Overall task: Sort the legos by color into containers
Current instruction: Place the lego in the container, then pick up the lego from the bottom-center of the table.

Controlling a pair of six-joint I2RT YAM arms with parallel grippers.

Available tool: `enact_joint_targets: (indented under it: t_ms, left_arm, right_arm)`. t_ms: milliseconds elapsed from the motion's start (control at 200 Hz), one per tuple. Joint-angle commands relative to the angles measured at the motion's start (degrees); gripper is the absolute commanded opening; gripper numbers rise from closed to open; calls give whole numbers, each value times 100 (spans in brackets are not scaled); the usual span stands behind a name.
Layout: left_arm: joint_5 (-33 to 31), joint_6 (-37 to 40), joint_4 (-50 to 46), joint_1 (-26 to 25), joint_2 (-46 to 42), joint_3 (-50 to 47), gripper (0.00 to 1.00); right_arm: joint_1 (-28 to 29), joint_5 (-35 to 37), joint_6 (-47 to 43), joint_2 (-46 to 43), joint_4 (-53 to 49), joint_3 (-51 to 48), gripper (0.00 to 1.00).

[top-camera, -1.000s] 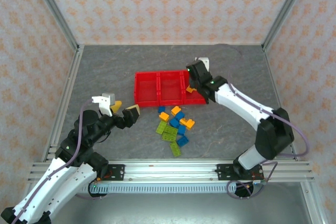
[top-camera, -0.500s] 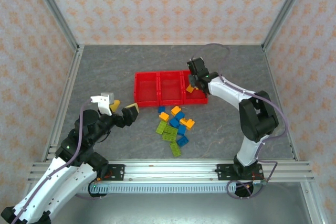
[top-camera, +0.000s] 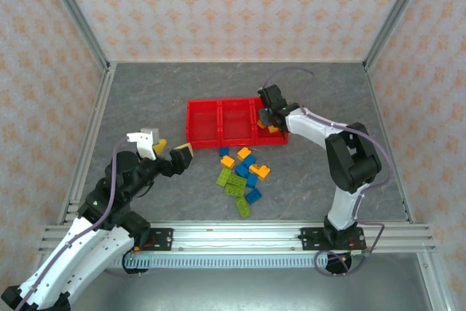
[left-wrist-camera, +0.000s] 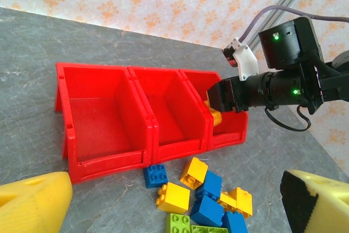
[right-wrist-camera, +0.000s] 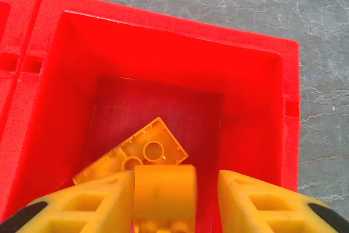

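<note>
The containers (top-camera: 220, 123) are three joined red bins at the middle of the table. My right gripper (top-camera: 268, 123) hangs over the right bin (right-wrist-camera: 163, 9), open. A blurred orange-yellow lego (right-wrist-camera: 163, 189) sits between its fingers, against the left finger (right-wrist-camera: 82, 205) and apart from the right one (right-wrist-camera: 256, 200). Another orange-yellow lego (right-wrist-camera: 147, 151) lies upside down on that bin's floor. The loose legos (top-camera: 242, 172), green, blue and orange-yellow, lie in a pile in front of the bins. My left gripper (top-camera: 173, 152) stands open and empty, left of the pile.
The left and middle bins (left-wrist-camera: 139, 107) look empty in the left wrist view. A single blue lego (left-wrist-camera: 156, 176) lies against the front wall of the bins. Metal frame posts and patterned walls enclose the grey table (top-camera: 145, 107).
My right gripper's jaws have parted around the orange-yellow lego over the right bin, and the right arm's elbow has swung in toward it. The left arm has stayed still.
</note>
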Motion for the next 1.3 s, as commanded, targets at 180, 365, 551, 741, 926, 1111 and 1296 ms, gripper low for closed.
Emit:
enact_joint_targets:
  t_ms: [180,365,551,741,926,1111,1296]
  left_arm:
    - [-82,-61,-32,-42,-43,1,99]
    - [-65,-61,-7,-42,-78,-14,99]
    - [-4,-52,11,-40,-52,-18,99]
    - [-12,-50,20,-39,-73,-30,99]
    - [-3,-49,28,-46,-69,-23,99]
    - [58,-13,66,-43,-69,-46,99]
    - [86,-3,64,-42,-102,-41,99]
  right_arm:
    - [16,-165,372,-12,-594,446,48]
    - [16,-622,950,-611,-1065,405,52]
    - [16,-1432,1172,-1200,-1338,4,58]
    - [25,-1760,2203,-1784,-1459,-865,72]
    - [278,-1779,3325,-2245,-1411,-1671,79]
    - [555,-1395,4230,-2632,-1181,-2154,85]
    - [916,-1154,5162,-2610,-1059,-2414,75]
